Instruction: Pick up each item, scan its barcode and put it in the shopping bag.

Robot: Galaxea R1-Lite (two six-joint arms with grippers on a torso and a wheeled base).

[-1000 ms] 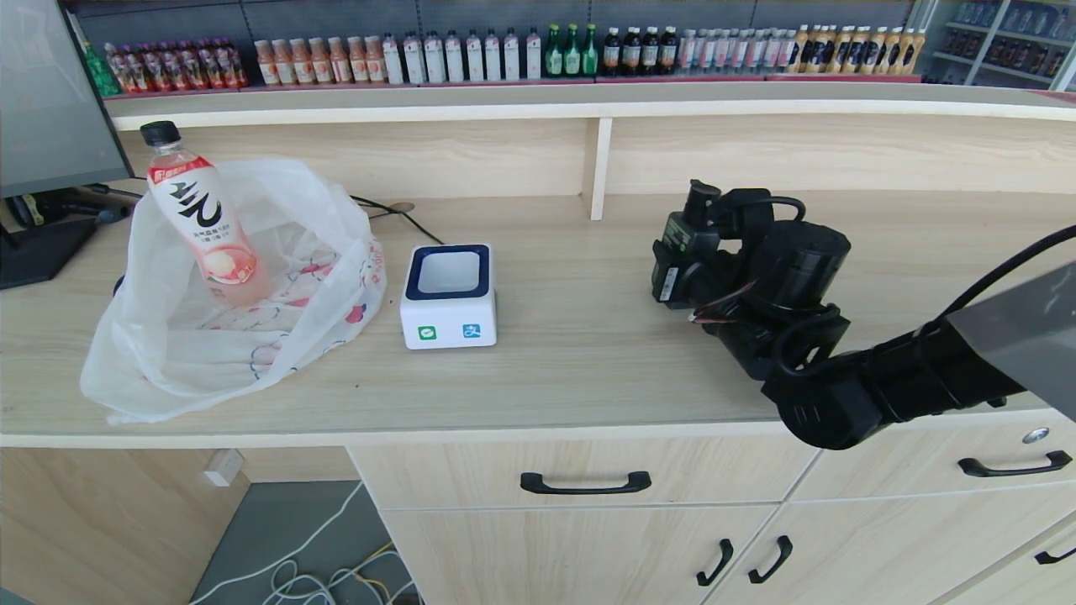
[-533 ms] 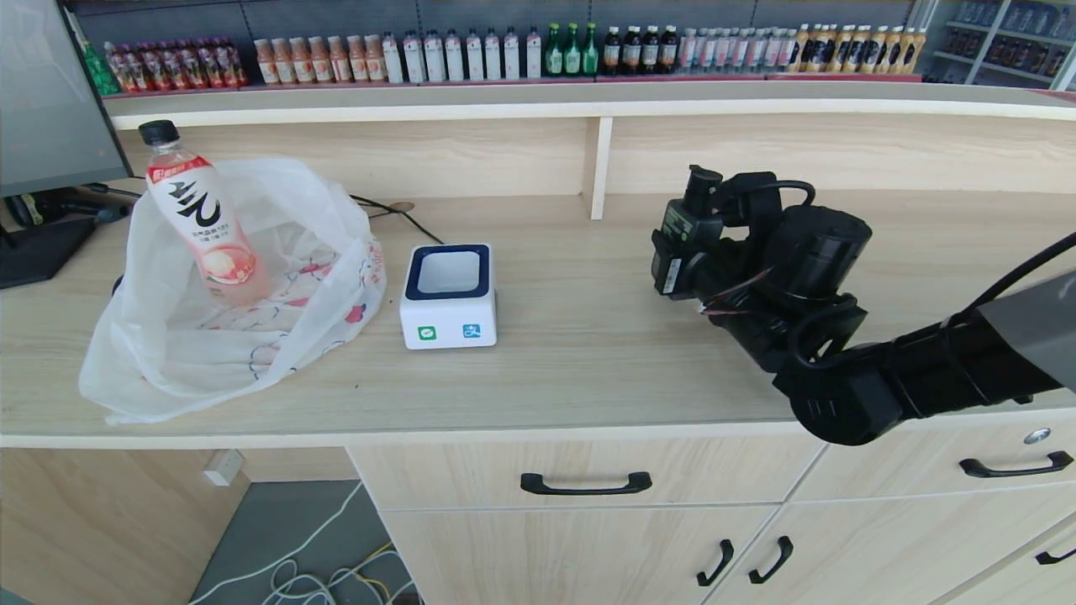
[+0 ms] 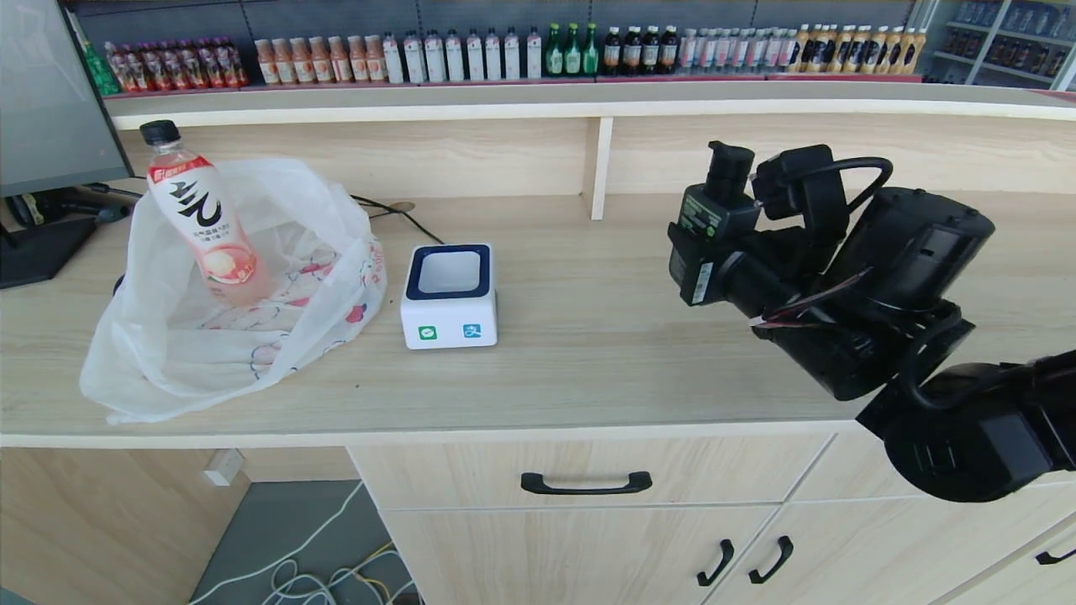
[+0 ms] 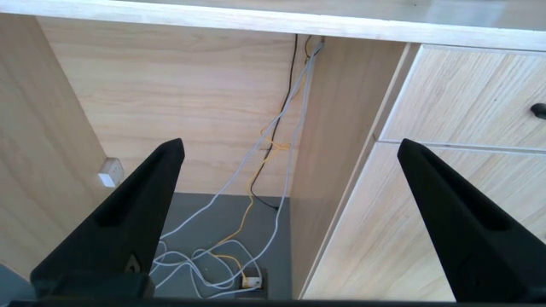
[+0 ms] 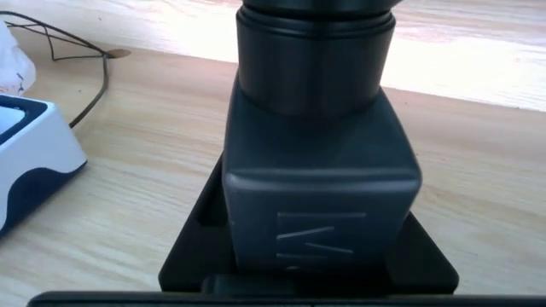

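Right claw (image 3: 730, 273) pressed against the flat sides of a dark square bottle (image 3: 704, 220), held up off the counter (image 3: 588, 370) with the round cap pointing up and away. Seen from the wrist, sits square between the jaws (image 5: 317, 183). Looks rigid and smooth: stiff enough for a firm squeeze, probably fairly heavy if full, and likely slippery on those glossy faces. Best taken on the flat body below the shoulder, as here, and not on the narrower cap. Carries a green label on the upper side and a pale patch lower down; too small to tell if that is the barcode.

Out to the claw's left, over bare counter, stands the white scanner (image 3: 449, 294) with its window facing up. Farther left again, just beside the scanner, slumps the shopping bag (image 3: 168, 353), mouth open, with a pink drink bottle (image 3: 206, 223) leaning inside. Thin and floppy, so likely to fold shut under a careless drop.

Little in the way: only a dark cable (image 3: 403, 214) behind the scanner and an upright divider (image 3: 595, 168) farther back.

Left claw (image 4: 281, 222) spread wide and holding nothing, below counter level above loose floor cables (image 4: 230, 256).
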